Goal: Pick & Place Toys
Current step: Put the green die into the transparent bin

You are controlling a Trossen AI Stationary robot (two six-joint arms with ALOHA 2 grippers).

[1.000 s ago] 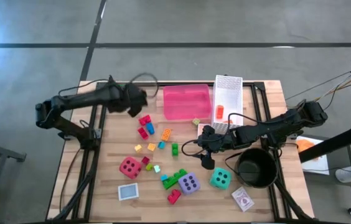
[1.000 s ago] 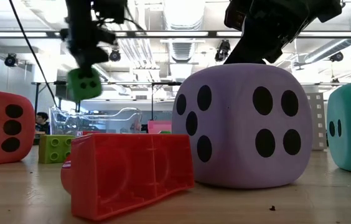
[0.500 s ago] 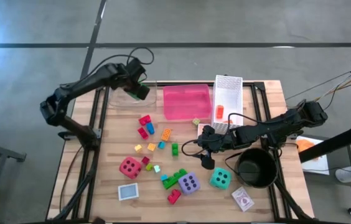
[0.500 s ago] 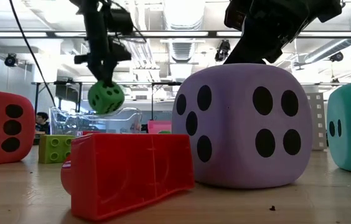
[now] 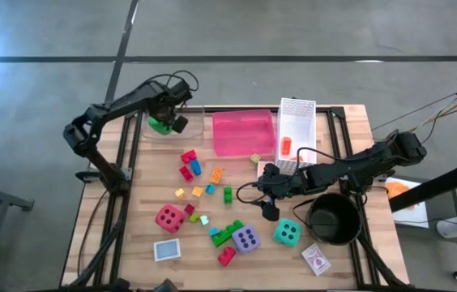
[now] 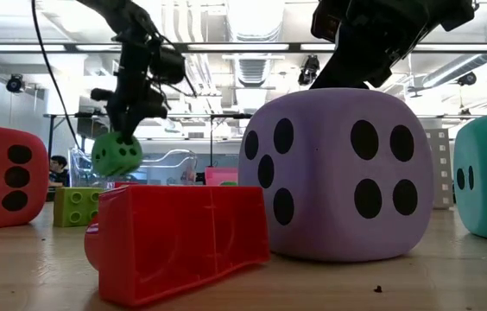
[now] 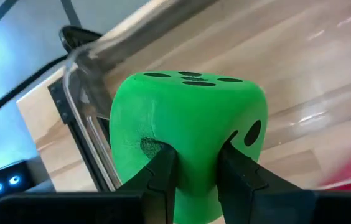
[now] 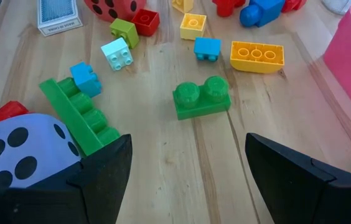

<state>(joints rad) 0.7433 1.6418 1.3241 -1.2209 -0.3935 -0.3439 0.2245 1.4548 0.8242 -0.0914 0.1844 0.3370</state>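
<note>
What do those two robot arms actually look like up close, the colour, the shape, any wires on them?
Both the left arm and the right arm are dark, slim and jointed, built of tube-like segments. Thin black cables loop along each. Each ends in two flat, dark, matte jaws with no visible markings.

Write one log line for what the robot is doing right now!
left gripper: shut on green die, over clear bin | right gripper: open, idle near green brick | purple die: on table
</note>
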